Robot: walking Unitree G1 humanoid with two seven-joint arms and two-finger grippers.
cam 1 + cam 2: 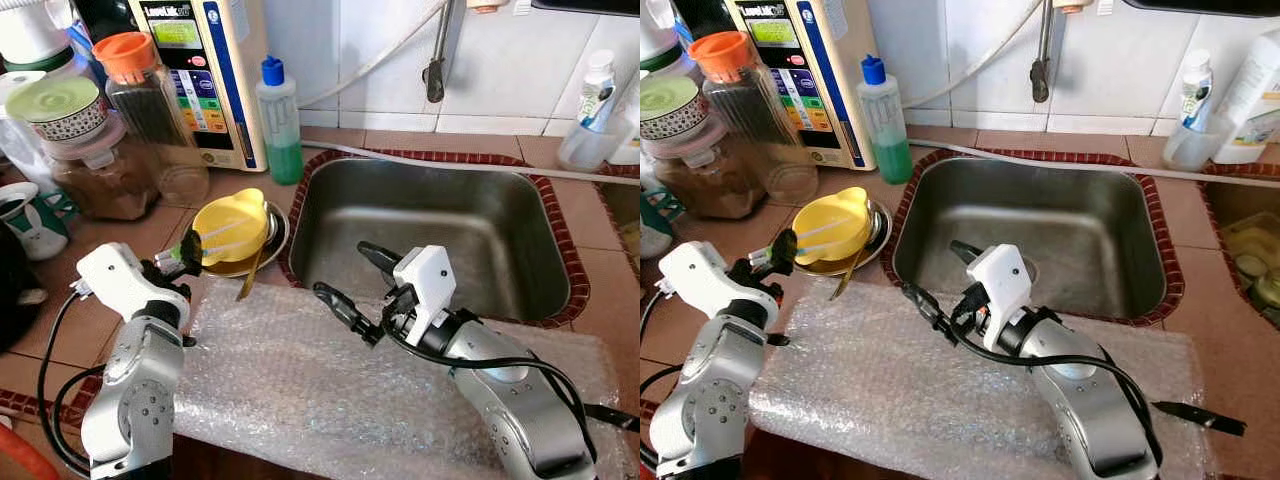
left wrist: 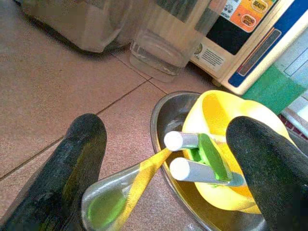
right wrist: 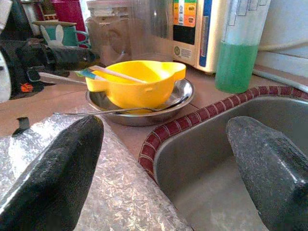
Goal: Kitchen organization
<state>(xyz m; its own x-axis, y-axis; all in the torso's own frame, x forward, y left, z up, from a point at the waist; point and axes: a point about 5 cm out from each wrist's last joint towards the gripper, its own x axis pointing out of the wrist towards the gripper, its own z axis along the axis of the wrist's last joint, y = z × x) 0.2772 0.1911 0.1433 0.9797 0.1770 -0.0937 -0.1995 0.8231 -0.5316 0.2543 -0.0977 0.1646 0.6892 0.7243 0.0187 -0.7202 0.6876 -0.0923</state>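
Spread apart and gripping nothing, the left gripper (image 2: 163,159) is hovering at the near-left edge of the yellow plastic bowl (image 1: 232,226), its two black fingers (image 2: 79,159) standing either side of the ends of two white chopsticks joined by a green clip (image 2: 204,154). Those chopsticks are resting across the bowl's rim, their long axis running from the gripper toward the far right, so the ends are pointing almost straight into the open jaws. The bowl is sitting in a shallow round steel dish (image 1: 272,240) on the tiled counter, just left of the steel sink (image 1: 430,230). A steel spoon (image 2: 110,202) is lying against the dish's near edge. The right gripper (image 1: 350,280), also released, is hanging over the sink's near-left corner above the sheet of bubble wrap (image 1: 300,390), farther from the bowl. Judging by this, the left arm is better placed for the chopsticks.
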